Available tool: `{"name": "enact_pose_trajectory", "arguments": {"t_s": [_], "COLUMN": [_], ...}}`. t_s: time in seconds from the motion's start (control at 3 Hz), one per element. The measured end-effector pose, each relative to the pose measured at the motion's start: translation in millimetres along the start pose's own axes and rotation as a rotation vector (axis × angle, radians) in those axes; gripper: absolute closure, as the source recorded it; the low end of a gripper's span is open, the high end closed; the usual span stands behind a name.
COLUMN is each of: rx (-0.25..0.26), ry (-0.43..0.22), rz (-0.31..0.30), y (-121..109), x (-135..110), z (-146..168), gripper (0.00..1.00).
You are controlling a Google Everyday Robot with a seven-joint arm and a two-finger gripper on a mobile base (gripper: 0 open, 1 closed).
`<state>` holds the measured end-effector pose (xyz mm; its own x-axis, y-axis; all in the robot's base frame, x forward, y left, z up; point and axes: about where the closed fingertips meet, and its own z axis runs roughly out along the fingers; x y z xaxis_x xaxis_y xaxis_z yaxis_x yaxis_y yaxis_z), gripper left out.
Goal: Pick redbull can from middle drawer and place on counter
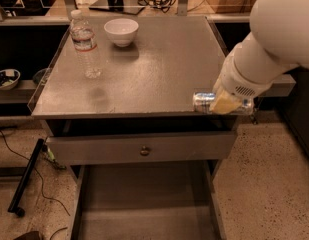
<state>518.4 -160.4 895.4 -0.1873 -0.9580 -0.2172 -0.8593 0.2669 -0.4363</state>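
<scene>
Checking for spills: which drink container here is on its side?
The redbull can, held horizontal by the gripper at the counter front right edge; the water bottle stands upright at the back left.

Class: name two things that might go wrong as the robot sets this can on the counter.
1. The redbull can lies sideways in the hand, right at the front edge of the counter. Released there, it may roll off into the open middle drawer.
2. Swinging further in, the arm could knock the water bottle.
</scene>
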Motion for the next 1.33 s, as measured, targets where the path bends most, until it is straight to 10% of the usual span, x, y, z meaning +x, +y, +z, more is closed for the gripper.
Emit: {"name": "enact_pose_trajectory", "arguments": {"t_s": [1.33], "rx": [-0.048], "ry": [-0.108], "rz": [-0.09], "y": [-52.9], "x": [-50.3], "z": [24.9], "gripper": [1.0]}}
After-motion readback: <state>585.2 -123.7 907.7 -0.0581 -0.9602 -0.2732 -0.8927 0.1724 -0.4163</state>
